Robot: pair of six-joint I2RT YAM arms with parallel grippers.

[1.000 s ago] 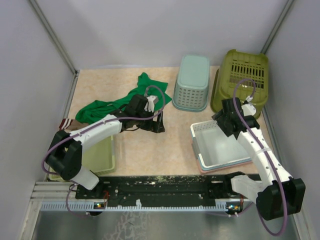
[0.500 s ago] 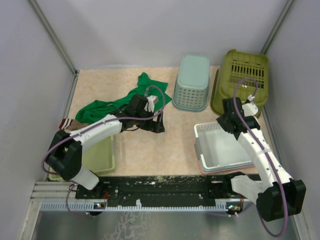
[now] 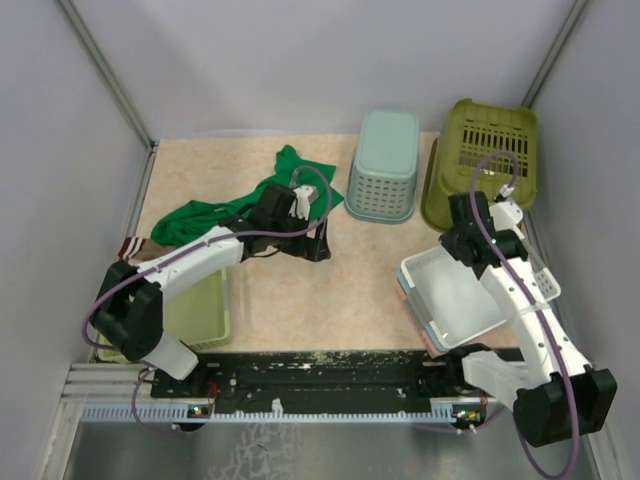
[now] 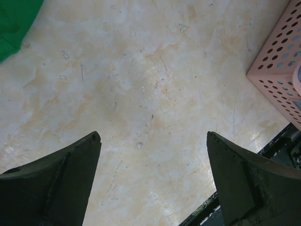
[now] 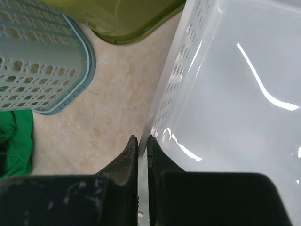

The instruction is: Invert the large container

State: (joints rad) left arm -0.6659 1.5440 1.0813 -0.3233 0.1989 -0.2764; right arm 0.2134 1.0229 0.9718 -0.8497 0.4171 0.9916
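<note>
The large container [image 3: 485,160] is an olive-green tub at the back right, resting with its slotted bottom facing up; its rim [image 5: 127,19] shows at the top of the right wrist view. My right gripper [image 3: 462,245] is just in front of it, apart from it. That gripper [image 5: 142,138] is shut on the perforated wall of a white tray [image 5: 183,75], which rests in a stack of trays. My left gripper [image 3: 318,245] hovers over bare table at mid-left, open [image 4: 153,136] with nothing between its fingers.
A pale teal mesh basket [image 3: 385,165] stands upside down left of the tub. A green cloth [image 3: 215,212] lies at the left. A pink perforated tray [image 3: 420,325] sits under the white one. A light-green tray [image 3: 200,310] rests near the left arm's base.
My right gripper closed on the white tray's wall, and the tray shifted a little rightward. The left gripper shifted slightly and stayed open.
</note>
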